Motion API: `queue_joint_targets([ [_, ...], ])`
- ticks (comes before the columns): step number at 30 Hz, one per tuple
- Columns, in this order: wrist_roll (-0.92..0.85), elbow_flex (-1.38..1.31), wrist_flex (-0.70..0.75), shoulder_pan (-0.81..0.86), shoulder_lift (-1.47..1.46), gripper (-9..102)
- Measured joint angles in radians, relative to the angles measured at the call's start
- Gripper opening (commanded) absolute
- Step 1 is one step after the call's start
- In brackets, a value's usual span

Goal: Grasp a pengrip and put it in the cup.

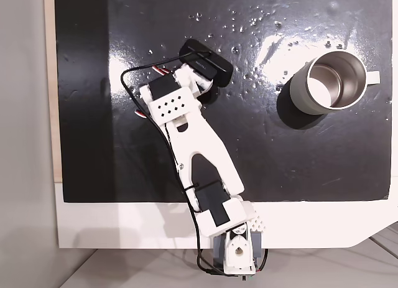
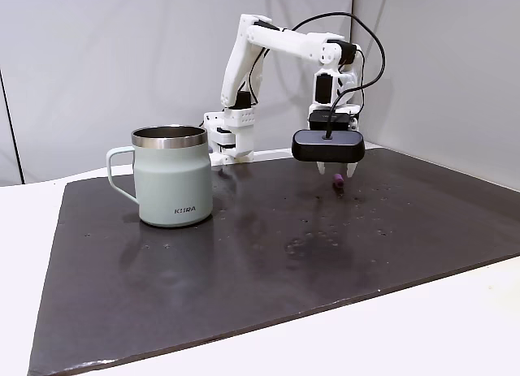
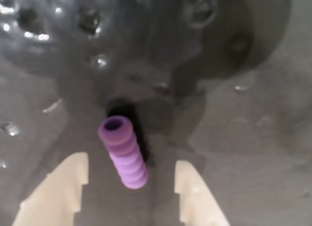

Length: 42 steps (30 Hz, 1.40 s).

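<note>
Pengrip [image 3: 123, 151] is lying between the spread fingers [image 3: 61, 187], awaiting the pinch before any carrying to the cup [image 1: 326, 83].

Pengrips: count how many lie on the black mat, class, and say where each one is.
1. The pengrip lies on the mat between the fingertips of the open end effector, far from the cup. The arm could hide others.

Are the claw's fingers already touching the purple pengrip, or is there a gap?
Apart. In the wrist view, the pengrip lies on the dark mat between the two fingers of the open claw, with bare mat showing on both sides.
</note>
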Motion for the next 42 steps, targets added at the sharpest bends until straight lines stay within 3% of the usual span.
queue_joint_targets([
  [18, -0.034, 0.089, -0.132, -0.055, -0.048, 20],
  [31, -0.061, 0.103, -0.137, -0.081, -0.052, 3],
  [42, -0.044, 0.103, -0.132, -0.081, -0.041, 0],
])
